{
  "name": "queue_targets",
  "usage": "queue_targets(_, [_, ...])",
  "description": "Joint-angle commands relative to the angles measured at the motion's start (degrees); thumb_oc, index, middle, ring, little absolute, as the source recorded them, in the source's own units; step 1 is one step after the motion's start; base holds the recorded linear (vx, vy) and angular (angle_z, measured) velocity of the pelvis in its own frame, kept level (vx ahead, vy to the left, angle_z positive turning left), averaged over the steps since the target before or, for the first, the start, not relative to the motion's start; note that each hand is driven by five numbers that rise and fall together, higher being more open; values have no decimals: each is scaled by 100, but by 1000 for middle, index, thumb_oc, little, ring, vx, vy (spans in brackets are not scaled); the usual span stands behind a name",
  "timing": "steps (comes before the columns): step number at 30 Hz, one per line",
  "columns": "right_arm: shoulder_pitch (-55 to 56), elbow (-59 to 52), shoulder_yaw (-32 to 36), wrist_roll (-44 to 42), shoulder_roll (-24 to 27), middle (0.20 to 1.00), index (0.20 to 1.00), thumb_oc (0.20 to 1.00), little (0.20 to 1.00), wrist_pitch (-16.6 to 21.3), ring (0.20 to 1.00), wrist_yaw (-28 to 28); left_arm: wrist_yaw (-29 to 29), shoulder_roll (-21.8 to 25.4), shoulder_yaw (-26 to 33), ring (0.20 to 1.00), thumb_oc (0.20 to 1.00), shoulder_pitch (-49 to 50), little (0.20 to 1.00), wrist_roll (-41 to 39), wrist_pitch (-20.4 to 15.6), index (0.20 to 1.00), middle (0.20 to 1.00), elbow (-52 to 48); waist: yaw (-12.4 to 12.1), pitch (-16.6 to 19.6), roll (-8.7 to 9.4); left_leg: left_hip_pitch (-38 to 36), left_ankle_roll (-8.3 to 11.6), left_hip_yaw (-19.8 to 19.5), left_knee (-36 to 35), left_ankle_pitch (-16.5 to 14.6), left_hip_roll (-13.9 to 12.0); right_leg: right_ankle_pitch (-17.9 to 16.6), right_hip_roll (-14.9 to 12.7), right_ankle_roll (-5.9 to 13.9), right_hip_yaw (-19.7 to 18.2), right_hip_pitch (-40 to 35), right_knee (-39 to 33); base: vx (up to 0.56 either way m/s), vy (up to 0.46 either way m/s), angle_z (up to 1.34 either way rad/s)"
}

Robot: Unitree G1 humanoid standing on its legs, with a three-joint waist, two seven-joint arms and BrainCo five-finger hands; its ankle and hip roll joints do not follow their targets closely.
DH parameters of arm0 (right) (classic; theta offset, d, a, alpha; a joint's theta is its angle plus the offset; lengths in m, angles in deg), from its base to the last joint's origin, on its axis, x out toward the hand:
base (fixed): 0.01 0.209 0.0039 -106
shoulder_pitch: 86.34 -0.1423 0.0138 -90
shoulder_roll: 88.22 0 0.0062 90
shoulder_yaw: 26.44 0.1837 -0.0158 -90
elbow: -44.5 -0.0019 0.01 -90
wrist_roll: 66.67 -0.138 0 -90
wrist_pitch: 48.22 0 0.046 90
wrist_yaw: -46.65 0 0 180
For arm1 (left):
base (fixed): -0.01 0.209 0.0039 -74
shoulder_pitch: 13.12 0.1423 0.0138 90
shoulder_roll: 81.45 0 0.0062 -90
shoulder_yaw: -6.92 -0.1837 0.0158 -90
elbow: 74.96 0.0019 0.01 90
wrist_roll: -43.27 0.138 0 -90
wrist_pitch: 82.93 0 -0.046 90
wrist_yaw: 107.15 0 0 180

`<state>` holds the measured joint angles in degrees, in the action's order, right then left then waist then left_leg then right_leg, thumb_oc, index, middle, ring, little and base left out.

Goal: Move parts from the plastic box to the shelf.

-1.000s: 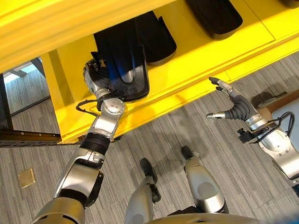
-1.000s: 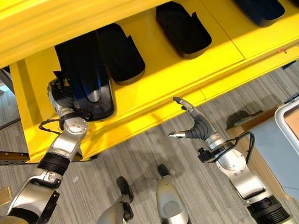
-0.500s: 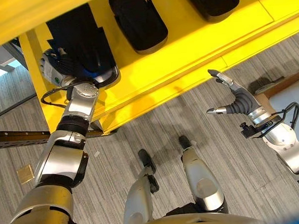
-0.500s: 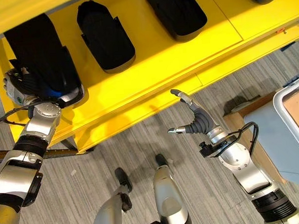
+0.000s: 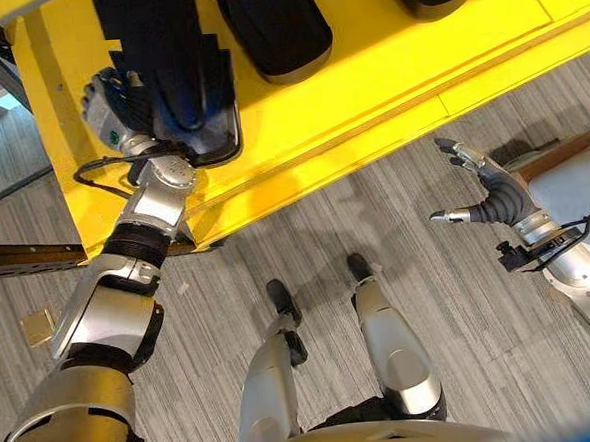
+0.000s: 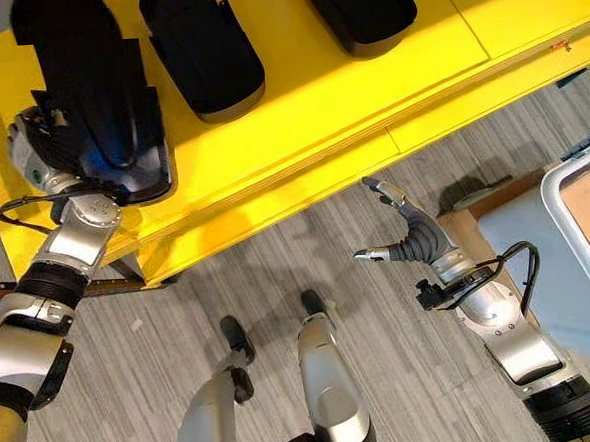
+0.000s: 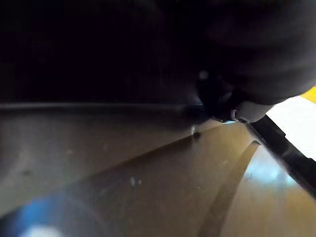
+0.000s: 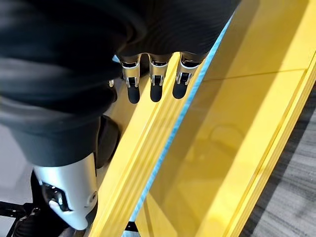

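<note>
Yellow shelf point(image 5: 367, 86) above grey striped carpet point(image 5: 276, 232) — black parts point(image 5: 268, 27) lined up.

Silver-grey arms with dark ribbed bands at the joints. Left hand point(image 5: 118, 117) and right hand point(image 6: 416, 239): dark ribbed covers, silver fingers point(image 8: 154, 81) with dark tips.

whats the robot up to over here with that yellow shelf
It is putting black parts on the yellow shelf. The left robot hand is at the near end of a black part lying at the shelf's left end, its fingers hidden behind it. More black parts lie alongside. The right robot hand hangs open and empty over the floor.
</note>
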<state>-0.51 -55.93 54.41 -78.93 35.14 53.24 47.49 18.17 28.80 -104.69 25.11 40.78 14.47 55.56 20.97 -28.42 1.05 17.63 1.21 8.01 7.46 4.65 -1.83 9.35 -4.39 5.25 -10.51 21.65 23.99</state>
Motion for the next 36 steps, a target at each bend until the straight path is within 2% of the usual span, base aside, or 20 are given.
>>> queue_targets(1, [-14, -103, 354, -48, -328, 1000, 1000, 1000, 1000, 464, 1000, 82, -123, 436, 379, 200, 200, -130, 200, 484, -262, 200, 200, -142, -32, 327, 294, -86, -193, 151, 981, -1522, 85, -598, 191, 93, -493, -52, -969, -28, -38, 7])
queue_targets(9, [-116, 48, 221, -115, -298, 1000, 1000, 1000, 1000, 343, 1000, 163, -34, 507, 315, 200, 200, -304, 200, 200, -243, 200, 200, 116, -102, 418, 292, -215, -183, 101, 805, -1459, 66, -588, 178, 94, -429, -154, -1030, -6, -11, 3])
queue_targets(22, [-104, -59, 159, -49, -320, 1000, 1000, 1000, 1000, 307, 1000, 103, -83, 557, 583, 200, 200, 81, 200, 191, -315, 200, 200, 88, -253, 445, 270, -306, -155, -4, 493, -1292, 47, -518, 238, 51, -349, -239, -1065, -27, -1, 4])
queue_targets(28, [-70, -46, 129, -48, -320, 1000, 1000, 1000, 1000, 359, 1000, 11, -101, 609, 671, 200, 200, 277, 200, 178, -141, 200, 200, 42, -340, 516, 225, -338, -132, -50, 353, -1184, 18, -465, 253, 25, -277, -272, -1032, 0, 0, 0])
queue_targets(36, [-138, -4, 58, -110, -252, 1000, 1000, 1000, 1000, 340, 1000, 7, -75, 636, 802, 200, 200, 468, 200, -27, -87, 200, 200, 97, -417, 553, 176, -380, -93, -146, 233, -1079, -20, -357, 257, -21, -159, -327, -948, -3, 2, 3])
